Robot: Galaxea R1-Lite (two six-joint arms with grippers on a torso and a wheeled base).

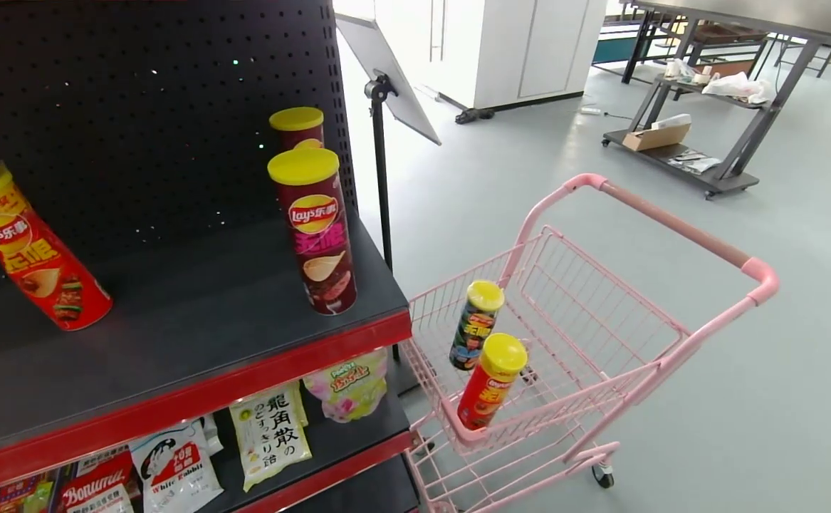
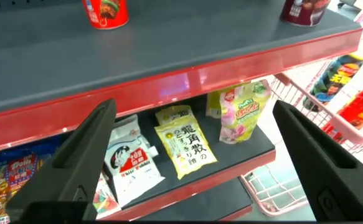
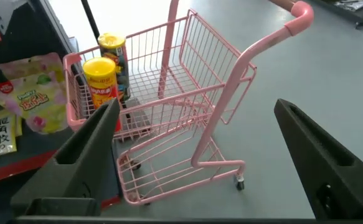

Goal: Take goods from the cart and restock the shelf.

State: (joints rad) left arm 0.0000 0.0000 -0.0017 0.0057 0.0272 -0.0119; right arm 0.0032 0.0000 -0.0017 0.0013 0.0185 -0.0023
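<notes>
A pink cart (image 1: 671, 228) stands right of the black shelf (image 1: 173, 335). Two yellow-lidded chip cans lean in its basket: a dark can (image 1: 476, 324) and a red can (image 1: 492, 381). On the top board stand a tilted red can (image 1: 30, 249), a maroon can (image 1: 315, 228) and a second maroon can (image 1: 298, 128) behind it. My left gripper (image 2: 193, 106) is open in front of the shelf's red edge (image 2: 169, 84), holding nothing. My right gripper (image 3: 197, 106) is open in front of the cart (image 3: 231, 68), short of its red can (image 3: 101, 84) and dark can (image 3: 114, 53).
Snack bags (image 1: 273, 427) fill the lower shelf, with a pink-green bag (image 1: 349, 385) close to the cart. A sign stand (image 1: 387, 71) rises behind the shelf corner. A metal rack (image 1: 707, 142) sits far back right. Open floor lies right of the cart.
</notes>
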